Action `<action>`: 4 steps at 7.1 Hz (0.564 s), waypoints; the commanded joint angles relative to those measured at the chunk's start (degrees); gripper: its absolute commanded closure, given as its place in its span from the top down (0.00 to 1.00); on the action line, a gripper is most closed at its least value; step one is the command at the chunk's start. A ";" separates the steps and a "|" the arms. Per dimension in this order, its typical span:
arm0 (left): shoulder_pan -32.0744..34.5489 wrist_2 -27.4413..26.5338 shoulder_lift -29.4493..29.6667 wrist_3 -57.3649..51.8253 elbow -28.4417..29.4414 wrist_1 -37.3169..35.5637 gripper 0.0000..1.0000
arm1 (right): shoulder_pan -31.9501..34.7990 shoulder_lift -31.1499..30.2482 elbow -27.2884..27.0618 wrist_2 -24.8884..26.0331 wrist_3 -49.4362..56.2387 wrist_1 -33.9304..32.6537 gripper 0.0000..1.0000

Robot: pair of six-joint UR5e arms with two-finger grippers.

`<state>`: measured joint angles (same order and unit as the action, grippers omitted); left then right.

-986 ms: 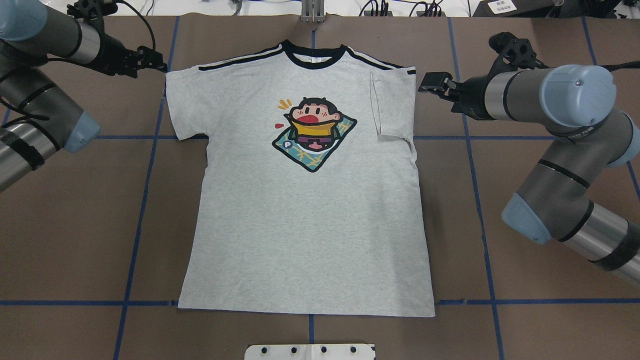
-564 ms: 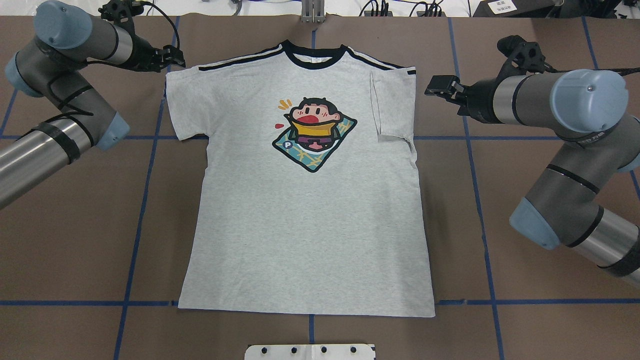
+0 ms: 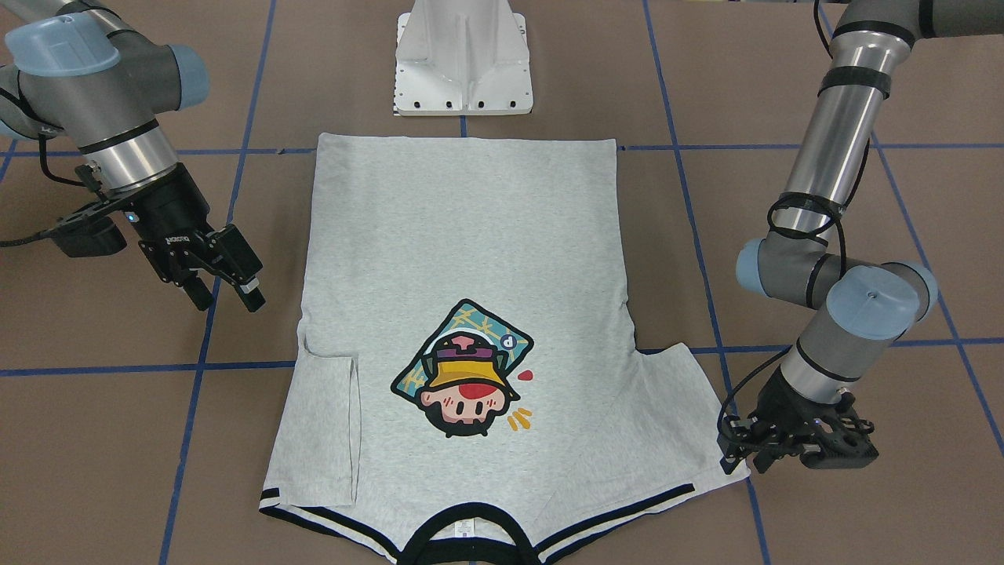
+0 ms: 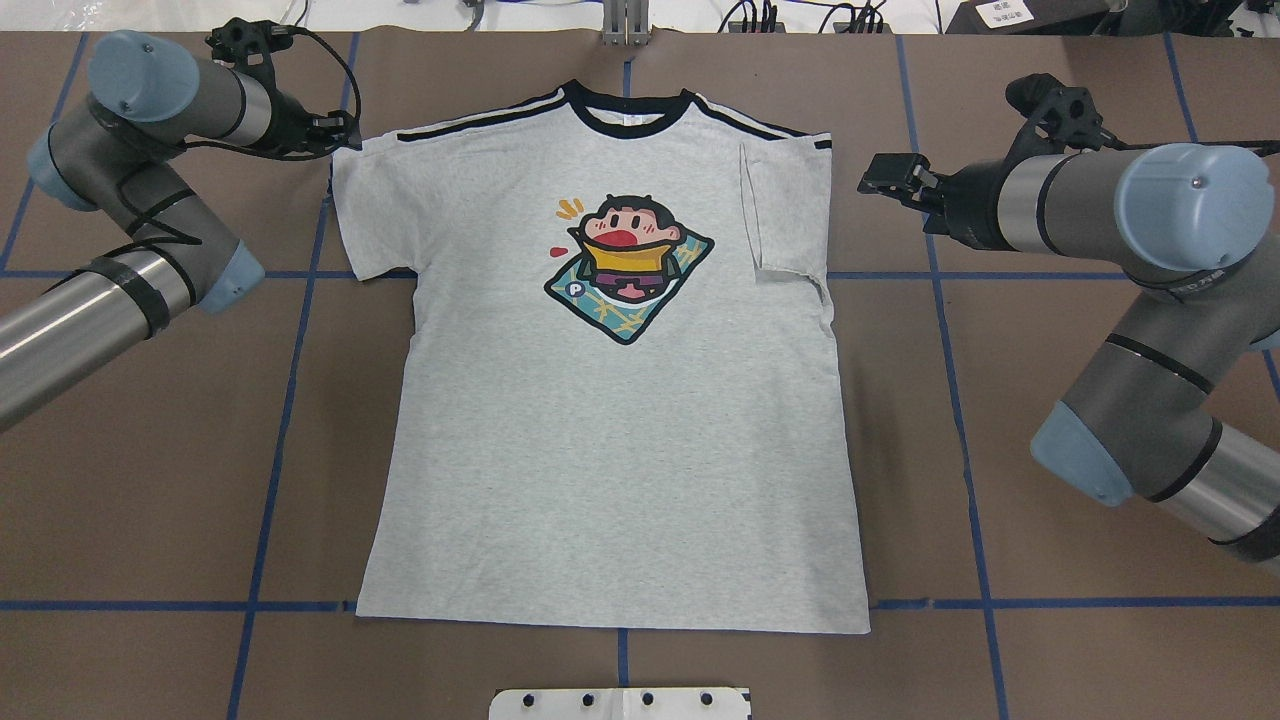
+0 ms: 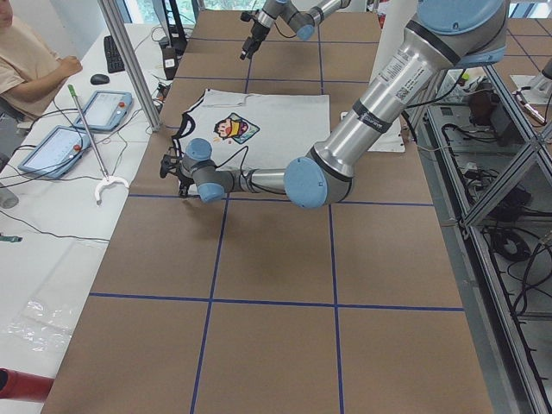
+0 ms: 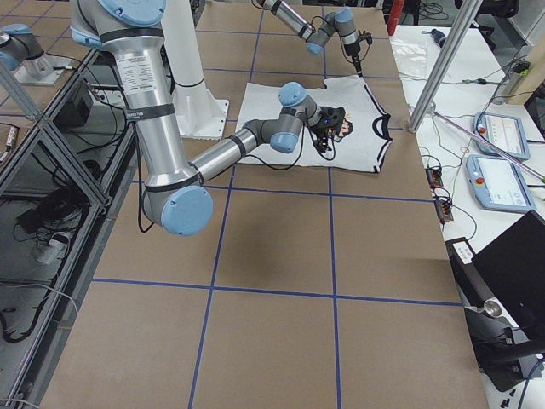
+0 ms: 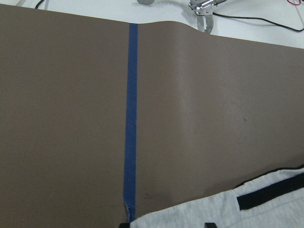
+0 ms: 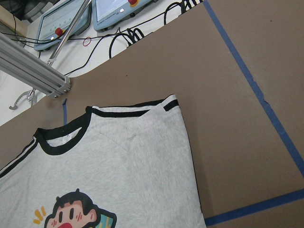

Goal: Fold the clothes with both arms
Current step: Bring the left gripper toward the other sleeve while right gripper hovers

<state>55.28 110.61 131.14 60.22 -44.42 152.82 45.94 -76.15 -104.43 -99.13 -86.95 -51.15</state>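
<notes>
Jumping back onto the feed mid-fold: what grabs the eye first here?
The grey T-shirt lies flat in the middle of the table, its cartoon print the one bright spot. The sleeve on the robot's right is already folded in over the chest; the other is spread flat. The left gripper sits at that spread sleeve's shoulder corner, and the right gripper hangs open beside the shirt.

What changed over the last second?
The left gripper swung in toward the T-shirt and now sits at the shoulder corner of its spread sleeve, with no grasp visible yet. The right gripper backed slightly away from the shirt, jaws open. The T-shirt itself has not moved: flat, print up, one sleeve folded in.
</notes>
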 commanded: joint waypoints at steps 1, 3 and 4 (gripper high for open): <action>-0.08 -0.04 0.08 -0.10 0.82 0.11 0.51 | 0.02 -1.46 -1.39 -0.01 0.02 0.00 1.00; -0.08 -0.04 0.17 -0.45 1.00 0.11 0.03 | 0.02 -1.72 -1.39 -0.01 0.02 0.00 1.00; -0.08 -0.13 0.17 -3.67 1.43 0.11 0.00 | 0.02 -1.81 -1.39 -0.01 0.02 0.00 1.00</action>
<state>55.20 110.55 131.29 59.12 -43.40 152.92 45.97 -77.79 -105.78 -99.12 -86.92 -51.15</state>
